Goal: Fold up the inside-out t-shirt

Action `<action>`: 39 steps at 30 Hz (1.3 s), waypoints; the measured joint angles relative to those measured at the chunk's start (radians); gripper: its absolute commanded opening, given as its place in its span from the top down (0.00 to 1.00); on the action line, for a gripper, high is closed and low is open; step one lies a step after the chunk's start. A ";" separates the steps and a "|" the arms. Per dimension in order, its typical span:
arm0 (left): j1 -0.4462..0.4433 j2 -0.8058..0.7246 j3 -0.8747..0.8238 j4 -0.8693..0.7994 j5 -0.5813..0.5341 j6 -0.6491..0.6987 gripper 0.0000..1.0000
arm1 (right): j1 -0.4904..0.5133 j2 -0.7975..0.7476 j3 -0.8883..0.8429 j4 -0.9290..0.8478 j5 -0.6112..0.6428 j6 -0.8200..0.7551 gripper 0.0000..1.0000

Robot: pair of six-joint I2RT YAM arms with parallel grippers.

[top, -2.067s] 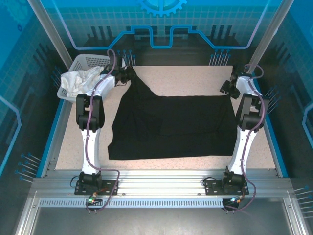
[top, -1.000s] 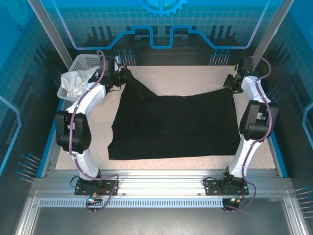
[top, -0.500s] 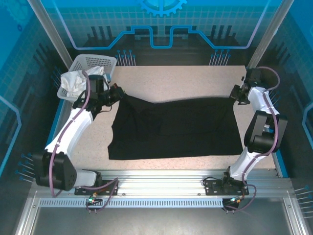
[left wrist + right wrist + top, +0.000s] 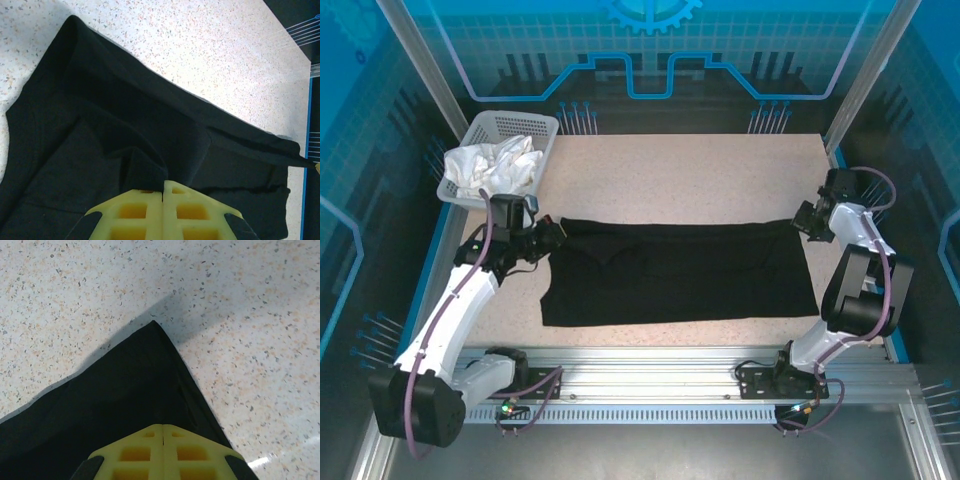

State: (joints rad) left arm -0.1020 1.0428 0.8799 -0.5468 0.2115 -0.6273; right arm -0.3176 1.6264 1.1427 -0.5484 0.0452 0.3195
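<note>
Both arms have drawn back toward the near edge since half a second ago, bringing the shirt's far edge with them. The garment now lies as a shallower, wider band.

1. Inside-out t-shirt point(image 4: 680, 272): black, soft matte fabric, plain on the face that shows. It forms a long rough rectangle across the middle of the table point(image 4: 690, 165), with loose creases and a raised fold near its left end.
2. Left gripper point(image 4: 163, 182): yellow moulded fingers with square pockets, pressed together on a bunched fold at the shirt's far left corner.
3. Right gripper point(image 4: 163, 427): matching yellow fingers, pressed together, pinching the shirt just behind its pointed far right corner.
4. Table: cream, speckled stone-look top, smooth, with blue edging.
5. Basket point(image 4: 552, 128): white plastic lattice, rectangular, at the far left corner.
6. White cloth point(image 4: 490, 165): crumpled, heaped in the basket.
</note>
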 measured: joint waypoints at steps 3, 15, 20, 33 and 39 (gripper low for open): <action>0.000 -0.017 -0.001 -0.028 0.003 0.001 1.00 | 0.000 -0.047 -0.033 0.000 0.008 0.002 1.00; 0.001 -0.100 -0.018 -0.142 0.023 0.005 1.00 | -0.004 -0.143 -0.126 -0.009 0.057 0.003 1.00; 0.001 -0.126 -0.056 -0.163 0.051 0.004 1.00 | -0.005 -0.162 -0.169 -0.010 0.084 0.005 1.00; 0.001 -0.158 -0.167 -0.182 0.123 -0.003 1.00 | -0.004 -0.157 -0.253 0.041 0.157 0.044 0.59; 0.001 -0.156 -0.188 -0.181 0.135 -0.003 1.00 | 0.174 -0.335 -0.369 0.116 0.166 -0.017 0.37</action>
State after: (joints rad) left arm -0.1013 0.8864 0.6922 -0.7280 0.3470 -0.6304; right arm -0.1436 1.2915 0.7734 -0.4324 0.2111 0.3027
